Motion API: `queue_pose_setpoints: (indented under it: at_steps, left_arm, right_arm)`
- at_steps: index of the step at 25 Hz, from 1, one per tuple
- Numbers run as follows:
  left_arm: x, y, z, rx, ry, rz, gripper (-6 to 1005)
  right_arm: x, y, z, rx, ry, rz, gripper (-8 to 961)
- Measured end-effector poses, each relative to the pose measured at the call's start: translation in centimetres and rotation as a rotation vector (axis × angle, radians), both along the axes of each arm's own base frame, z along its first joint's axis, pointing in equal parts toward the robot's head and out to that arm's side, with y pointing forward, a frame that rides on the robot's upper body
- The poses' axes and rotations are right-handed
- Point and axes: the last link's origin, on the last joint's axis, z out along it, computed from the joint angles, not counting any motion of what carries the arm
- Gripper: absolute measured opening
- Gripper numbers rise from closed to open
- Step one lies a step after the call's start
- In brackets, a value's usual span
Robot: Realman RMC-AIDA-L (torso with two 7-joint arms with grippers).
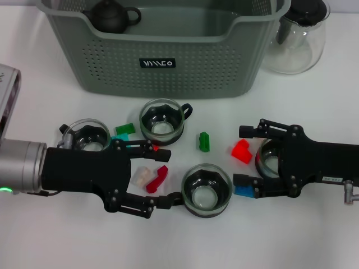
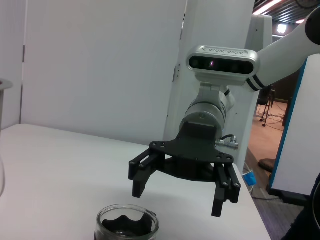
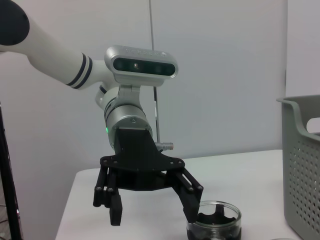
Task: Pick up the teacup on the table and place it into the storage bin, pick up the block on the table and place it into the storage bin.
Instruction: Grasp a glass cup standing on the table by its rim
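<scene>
Several glass teacups stand on the white table: one [image 1: 87,136] at the left, one [image 1: 162,119] before the storage bin [image 1: 168,73], one [image 1: 206,189] in the middle. Another teacup [image 1: 268,158] sits partly under my right gripper [image 1: 245,159], which is open with a red block [image 1: 242,151] on the table below its fingertips. My left gripper [image 1: 166,176] is open, low over the table, with a red block [image 1: 157,179] and a pale block [image 1: 140,175] below its fingers. The left wrist view shows the right gripper [image 2: 177,195] above the right teacup. The right wrist view shows the left gripper [image 3: 154,214].
A dark teapot [image 1: 112,15] lies in the bin's far left corner. A glass pitcher [image 1: 300,36] stands right of the bin. Green blocks [image 1: 124,130] [image 1: 204,141], a teal block [image 1: 119,138] and a blue block [image 1: 244,191] lie among the cups.
</scene>
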Motion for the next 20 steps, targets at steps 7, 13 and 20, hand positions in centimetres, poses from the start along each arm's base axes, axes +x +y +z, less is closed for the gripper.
queue_pose_setpoints:
  at_steps: [7, 13, 20]
  left_arm:
    - [0.29, -0.14, 0.04, -0.013, -0.013, -0.015, 860]
    - [0.71, -0.25, 0.01, -0.020, -0.035, -0.029, 859]
    - [0.74, -0.25, 0.11, -0.020, -0.039, -0.028, 860]
  right_arm:
    - [0.17, -0.06, 0.10, 0.008, 0.004, -0.011, 930]
    - [0.43, -0.08, 0.53, 0.030, 0.021, -0.030, 917]
    - [0.45, -0.14, 0.52, 0.036, 0.022, -0.025, 901]
